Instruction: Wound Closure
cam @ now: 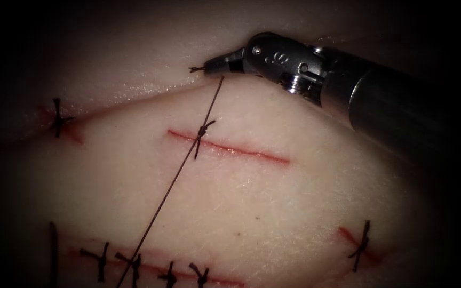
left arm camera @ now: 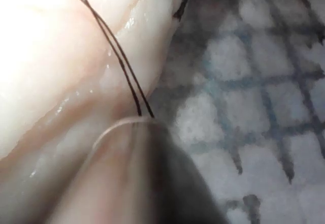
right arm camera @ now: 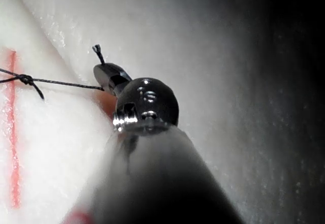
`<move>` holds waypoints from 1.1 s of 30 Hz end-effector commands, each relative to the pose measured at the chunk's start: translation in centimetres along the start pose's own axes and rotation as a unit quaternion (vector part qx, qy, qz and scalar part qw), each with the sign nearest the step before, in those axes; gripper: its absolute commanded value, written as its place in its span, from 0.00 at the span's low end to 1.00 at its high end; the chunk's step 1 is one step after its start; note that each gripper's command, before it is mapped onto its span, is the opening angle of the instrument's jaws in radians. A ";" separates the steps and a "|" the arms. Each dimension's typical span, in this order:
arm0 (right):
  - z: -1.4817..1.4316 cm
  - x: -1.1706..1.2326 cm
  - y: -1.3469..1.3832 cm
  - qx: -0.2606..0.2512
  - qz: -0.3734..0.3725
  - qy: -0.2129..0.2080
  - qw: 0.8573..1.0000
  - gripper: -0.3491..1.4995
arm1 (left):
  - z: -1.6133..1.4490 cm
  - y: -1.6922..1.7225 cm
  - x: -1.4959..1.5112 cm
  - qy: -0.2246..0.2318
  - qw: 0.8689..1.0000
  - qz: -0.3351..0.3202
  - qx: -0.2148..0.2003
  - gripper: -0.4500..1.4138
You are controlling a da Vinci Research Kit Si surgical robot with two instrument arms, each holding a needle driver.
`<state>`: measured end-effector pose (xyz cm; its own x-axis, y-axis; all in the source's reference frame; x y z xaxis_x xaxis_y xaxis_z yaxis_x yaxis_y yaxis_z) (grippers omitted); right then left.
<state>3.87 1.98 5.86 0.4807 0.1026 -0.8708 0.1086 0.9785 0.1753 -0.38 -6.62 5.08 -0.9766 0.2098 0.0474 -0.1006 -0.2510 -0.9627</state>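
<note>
The tissue (cam: 273, 213) has a red cut (cam: 241, 151) across its middle, with one knotted stitch (cam: 203, 129) near the cut's left end. My right tool (cam: 213, 66) comes in from the upper right, above the cut, and is shut on the thread close to its short free end (cam: 194, 69). The dark thread (cam: 177, 176) runs taut from those jaws down through the knot and off toward the lower left. The right wrist view has the same shut tool (right arm camera: 104, 69), the knot (right arm camera: 25, 78) and the cut (right arm camera: 11, 132). In the left wrist view two thread strands (left arm camera: 119, 56) cross the tissue and vanish behind my left tool's shaft (left arm camera: 132, 173).
Other stitched cuts lie around: a row of several stitches (cam: 134, 264) along the lower edge, one stitch (cam: 57, 118) at the left and one (cam: 359, 245) at the lower right. A gridded mat (left arm camera: 264, 107) lies beside the tissue's edge.
</note>
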 end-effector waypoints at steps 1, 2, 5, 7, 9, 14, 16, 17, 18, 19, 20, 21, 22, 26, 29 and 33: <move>0.07 -0.02 0.05 -0.001 0.000 0.001 1.000 0.00 | 0.10 -0.02 -0.12 -0.005 1.000 -0.003 -0.004 0.00; 0.06 -0.03 0.05 0.000 0.000 0.001 1.000 0.00 | 0.10 -0.04 -0.17 -0.008 1.000 -0.005 -0.008 0.00; 0.02 -0.07 0.07 -0.004 0.002 0.001 1.000 0.00 | 0.10 -0.10 -0.28 -0.012 1.000 -0.002 -0.010 0.00; 0.01 -0.09 0.09 -0.007 0.003 0.000 1.000 0.00 | 0.13 -0.12 -0.26 -0.012 1.000 -0.002 -0.010 0.00; 0.01 -0.10 0.10 -0.008 0.004 -0.002 1.000 0.00 | 0.16 -0.16 -0.21 -0.012 1.000 0.001 -0.010 0.00; 0.00 -0.11 0.11 -0.008 0.005 -0.002 1.000 0.00 | 0.19 -0.17 -0.14 -0.015 1.000 0.009 -0.012 0.00; -0.01 -0.11 0.12 -0.009 0.005 -0.001 1.000 0.00 | 0.18 -0.17 -0.18 -0.014 1.000 0.008 -0.012 0.00; -0.01 -0.11 0.13 -0.010 0.006 -0.001 1.000 0.00 | 0.18 -0.17 -0.19 -0.014 1.000 0.011 -0.012 0.00; -0.02 -0.11 0.14 -0.012 0.007 0.000 1.000 0.00 | 0.18 -0.17 -0.20 -0.013 1.000 0.010 -0.012 0.00; -0.02 -0.11 0.14 -0.012 0.007 0.000 1.000 0.00 | 0.18 -0.17 -0.21 -0.012 1.000 0.010 -0.012 0.00; -0.02 -0.11 0.14 -0.013 0.008 0.001 1.000 0.00 | 0.18 -0.17 -0.21 -0.012 1.000 0.013 -0.012 0.00; -0.01 -0.11 0.14 -0.013 0.007 0.001 1.000 0.00 | 0.18 -0.17 -0.21 -0.012 1.000 0.013 -0.012 0.00; 0.00 -0.10 0.13 -0.015 0.007 0.002 1.000 0.00 | 0.18 -0.17 -0.20 -0.012 1.000 0.013 -0.012 0.00; 0.02 -0.04 0.02 -0.005 0.005 0.012 1.000 0.00 | 0.13 -0.11 -0.17 -0.005 1.000 0.022 -0.002 0.00; 0.03 0.03 -0.07 0.005 0.004 0.028 1.000 0.00 | -0.01 0.00 -0.09 0.015 0.999 0.039 0.027 0.00; 0.04 0.16 -0.12 -0.006 0.028 0.038 0.999 0.74 | -0.46 0.17 0.10 0.044 0.992 0.012 0.118 0.00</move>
<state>3.87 1.87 5.68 0.4161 0.1750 -0.8923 0.0626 0.9735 0.2201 -0.47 -6.02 4.72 -0.9555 0.2944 -0.0183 -0.1325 -0.4839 -0.8650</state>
